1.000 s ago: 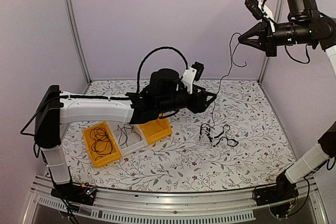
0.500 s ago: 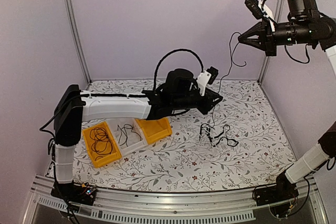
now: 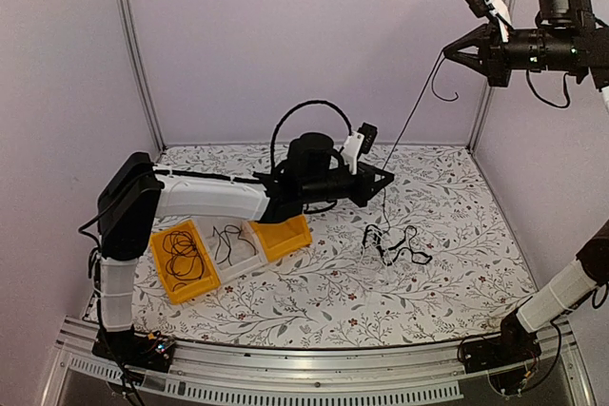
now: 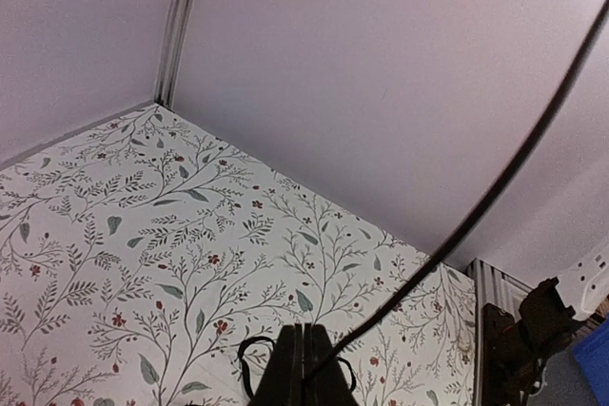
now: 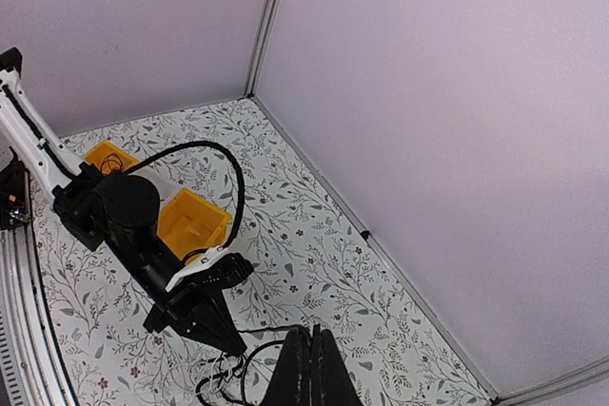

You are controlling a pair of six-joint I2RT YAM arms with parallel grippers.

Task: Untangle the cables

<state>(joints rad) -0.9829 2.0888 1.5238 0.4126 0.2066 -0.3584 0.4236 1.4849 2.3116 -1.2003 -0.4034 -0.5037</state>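
We see plain pale lilac walls [image 3: 314,45] on three sides, with slim metal posts [image 3: 135,54] in the back corners. Below lies a white tabletop [image 3: 324,301] printed with leafy sprigs and small red flowers, edged in front by a slotted aluminium rail [image 3: 285,368].

Fingers [image 5: 295,373] pressed together above tangled black cables [image 5: 233,373].

cables [image 3: 392,242] heaped at table [image 3: 314,301] centre-right, trays [image 3: 284,237] to their left holding more
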